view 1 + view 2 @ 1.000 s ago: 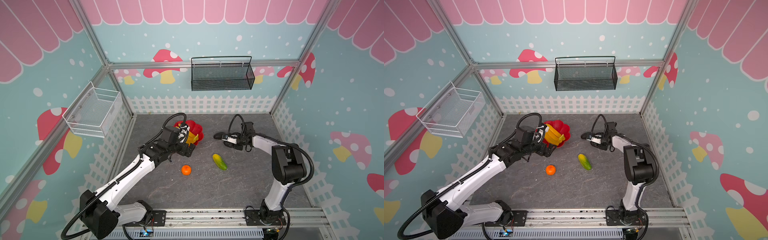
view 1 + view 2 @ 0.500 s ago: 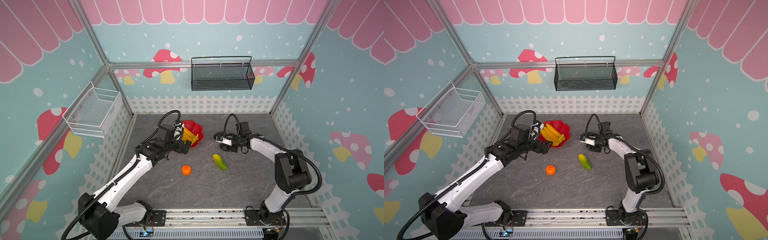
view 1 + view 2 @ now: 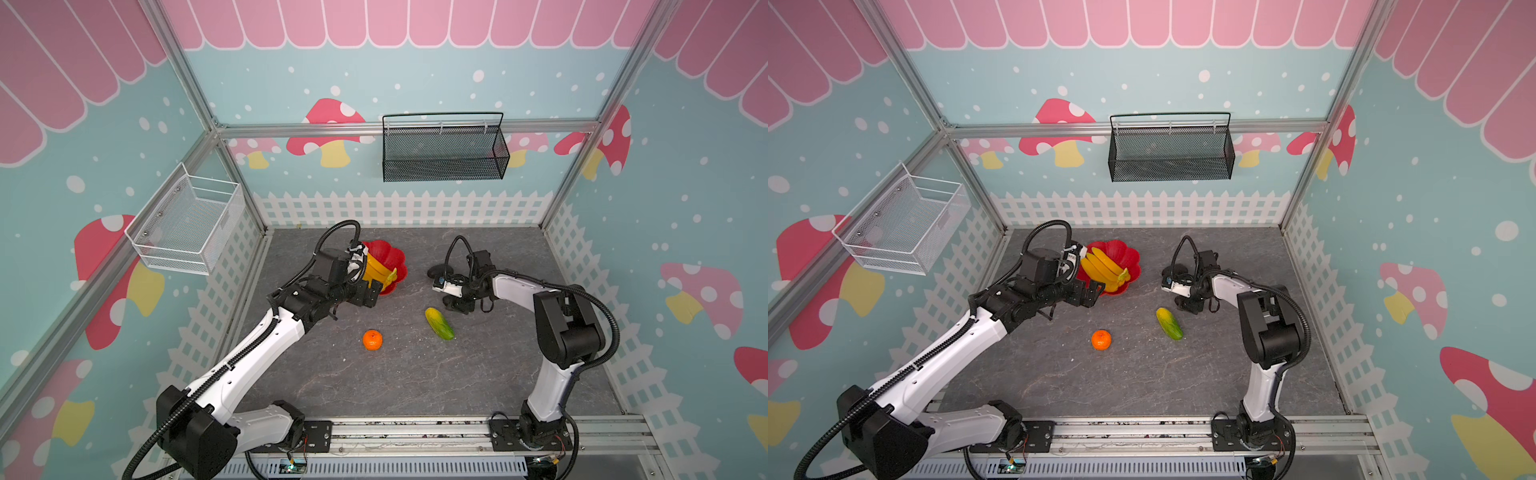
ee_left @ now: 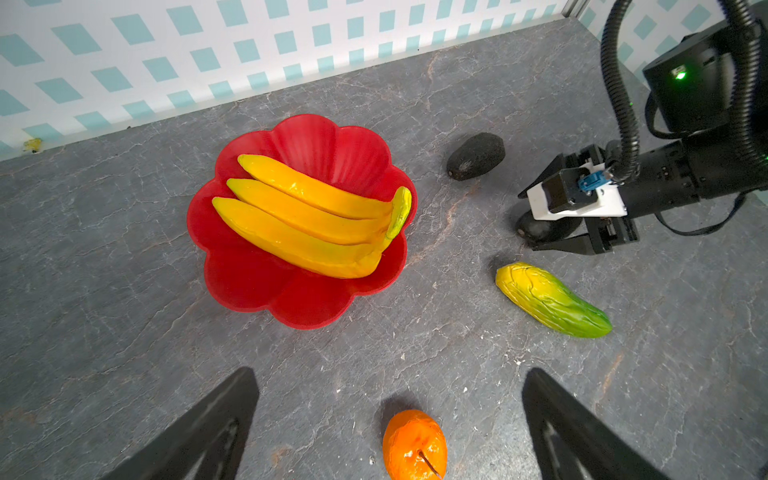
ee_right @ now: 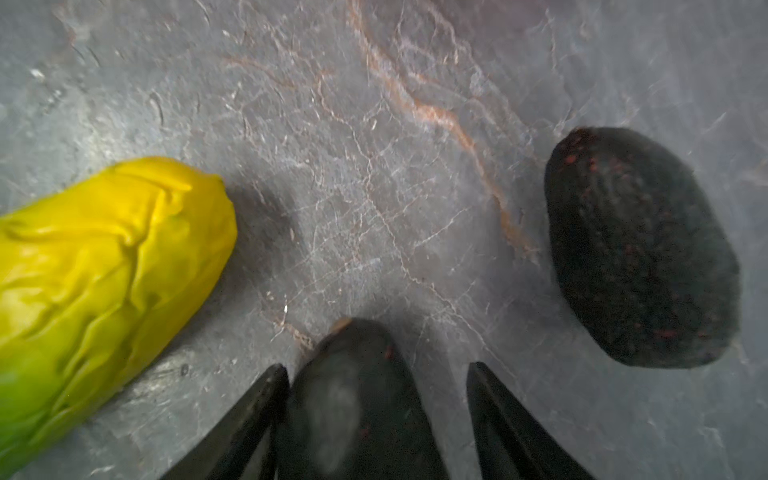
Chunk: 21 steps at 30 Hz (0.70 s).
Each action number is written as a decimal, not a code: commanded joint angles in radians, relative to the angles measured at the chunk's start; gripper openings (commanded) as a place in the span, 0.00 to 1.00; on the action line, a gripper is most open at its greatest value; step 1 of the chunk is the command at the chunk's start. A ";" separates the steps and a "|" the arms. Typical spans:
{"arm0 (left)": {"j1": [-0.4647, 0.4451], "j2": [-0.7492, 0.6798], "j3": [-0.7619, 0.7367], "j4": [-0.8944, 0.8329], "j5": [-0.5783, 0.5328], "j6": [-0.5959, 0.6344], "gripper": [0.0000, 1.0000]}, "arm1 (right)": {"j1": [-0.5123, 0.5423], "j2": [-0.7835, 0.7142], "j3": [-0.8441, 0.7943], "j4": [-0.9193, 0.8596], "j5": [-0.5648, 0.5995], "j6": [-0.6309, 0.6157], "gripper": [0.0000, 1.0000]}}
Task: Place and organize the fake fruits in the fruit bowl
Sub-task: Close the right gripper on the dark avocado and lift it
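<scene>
Bananas lie in red bowl (image 4: 249, 286); left gripper (image 4: 390, 370) still, jaws spread, empty.
Right gripper (image 5: 377, 365): jaws parted around avocado (image 5: 353, 407), on table (image 3: 415, 382).
Loose on table: second avocado (image 5: 640, 249), orange (image 3: 372, 340), yellow-green fruit (image 3: 439, 323).

The whole scene is viewed in both top views from high at the front, facing down toward the back wall (image 3: 415, 62). The bowl (image 4: 291, 299) is looked down on slantwise from the left wrist; the floor (image 5: 374, 145) is seen very close from the right wrist, and the yellow-green fruit (image 5: 104, 257) and an avocado (image 5: 640, 249) are shared by both.
</scene>
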 commanded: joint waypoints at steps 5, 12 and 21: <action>0.003 -0.003 -0.010 0.000 -0.009 -0.002 0.99 | -0.002 -0.015 0.024 -0.023 -0.024 -0.014 0.50; 0.003 -0.001 -0.006 -0.006 -0.014 -0.003 0.99 | -0.013 -0.050 0.060 -0.050 -0.062 0.018 0.28; 0.058 0.007 0.004 -0.003 0.010 -0.027 0.99 | 0.029 -0.122 0.157 0.239 -0.326 0.317 0.20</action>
